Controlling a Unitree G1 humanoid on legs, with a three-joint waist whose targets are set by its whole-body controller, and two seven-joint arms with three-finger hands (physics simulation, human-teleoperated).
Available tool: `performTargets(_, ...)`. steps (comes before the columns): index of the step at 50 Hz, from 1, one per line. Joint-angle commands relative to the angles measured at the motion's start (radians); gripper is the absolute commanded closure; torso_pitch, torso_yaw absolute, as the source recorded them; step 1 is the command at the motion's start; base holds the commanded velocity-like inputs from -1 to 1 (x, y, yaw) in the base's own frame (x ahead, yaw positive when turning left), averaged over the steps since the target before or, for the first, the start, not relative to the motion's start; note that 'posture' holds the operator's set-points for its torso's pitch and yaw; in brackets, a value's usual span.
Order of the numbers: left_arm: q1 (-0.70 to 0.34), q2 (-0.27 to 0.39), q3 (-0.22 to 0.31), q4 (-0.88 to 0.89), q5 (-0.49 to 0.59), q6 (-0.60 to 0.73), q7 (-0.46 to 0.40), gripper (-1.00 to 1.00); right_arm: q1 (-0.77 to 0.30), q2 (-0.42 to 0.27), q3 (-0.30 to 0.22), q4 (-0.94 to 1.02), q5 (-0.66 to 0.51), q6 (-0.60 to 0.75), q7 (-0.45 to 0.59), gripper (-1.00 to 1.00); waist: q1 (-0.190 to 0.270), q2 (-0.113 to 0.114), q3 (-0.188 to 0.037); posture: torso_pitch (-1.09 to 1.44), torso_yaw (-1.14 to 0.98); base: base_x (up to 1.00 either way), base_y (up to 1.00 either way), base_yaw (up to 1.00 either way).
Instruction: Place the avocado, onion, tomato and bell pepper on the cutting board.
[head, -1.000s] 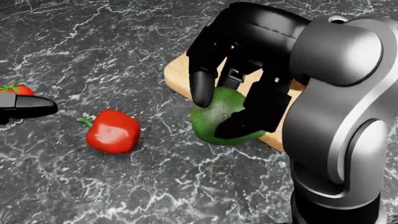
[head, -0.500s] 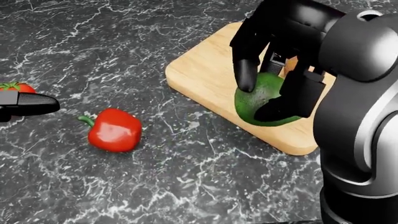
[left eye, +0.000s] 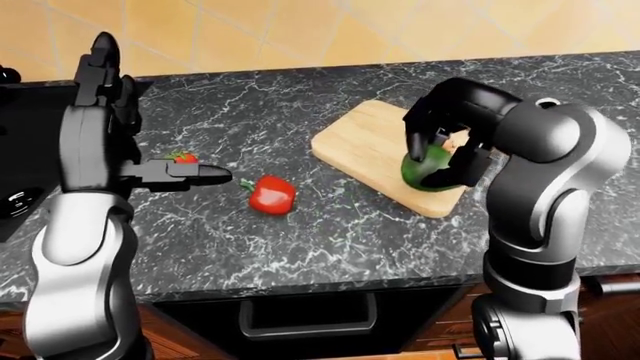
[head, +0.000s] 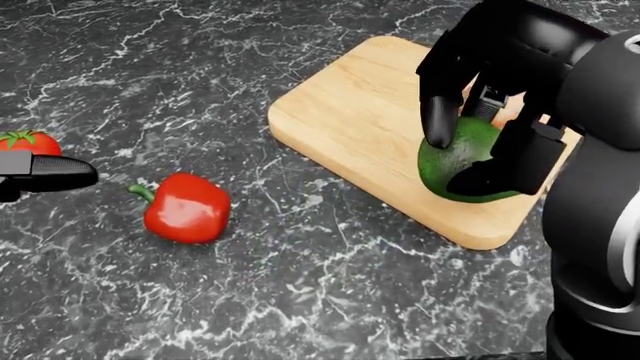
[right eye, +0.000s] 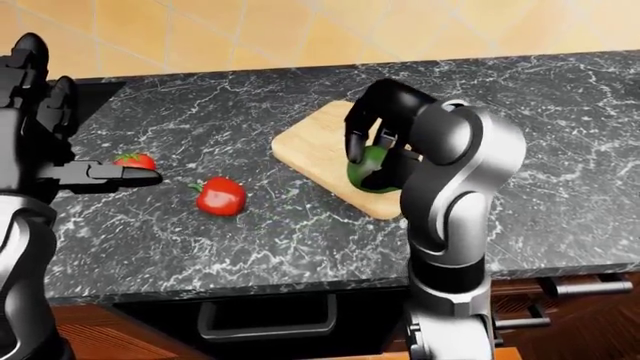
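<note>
R hand (head: 480, 142) gripping round green avocado (head: 462, 161), wood cutting board (head: 350, 112), glossy bell pepper (head: 186, 208), L hand (left eye: 100, 90) fingers spread

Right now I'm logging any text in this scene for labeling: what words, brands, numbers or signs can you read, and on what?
None: no readable text anywhere.
Board: bare wood, no mark.
Avocado, pepper, tomato: no stickers.
Right hand and left hand: plain black, no lettering.
Counter, wall tiles: no signs.
</note>
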Motion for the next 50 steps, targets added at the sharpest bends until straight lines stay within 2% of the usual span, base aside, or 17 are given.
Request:
performTargets(1, -0.024, 0.012, 0.011, -0.028, 0.004, -0.028, 0.006, -1.00, -0.032, -0.008, -0.008, -0.023, -0.003, -0.013, -0.030, 0.71, 0.001, 0.001, -0.026, 0.00, 0.00, 0.00, 0.00, 0.00)
performTargets(15, -0.035, 0.016, 0.008, -0.022, 0.005, -0.025, 0.005, -1.00, -0.015, -0.005, -0.008, -0.018, 0.000, -0.019, -0.027, 0.38, 0.000, 0.000, -0.027, 0.00, 0.00, 0.00, 0.00, 0.00)
performTargets(30, -0.027, 0.020, 0.015, -0.023, 0.003, -0.030, 0.003, -1.00, -0.015, -0.002, -0.005, -0.006, 0.004, -0.027, -0.038, 0.29, 0.001, -0.001, -0.028, 0.00, 0.00, 0.00, 0.00, 0.00)
performTargets(50, -0.012, 0.015, 0.021, -0.026, 0.002, -0.038, 0.003, -1.00, 0.008, 0.008, 0.000, -0.027, -0.004, -0.027, -0.017, 0.04, 0.001, 0.000, -0.028, 0.00, 0.00, 0.00, 0.00, 0.00)
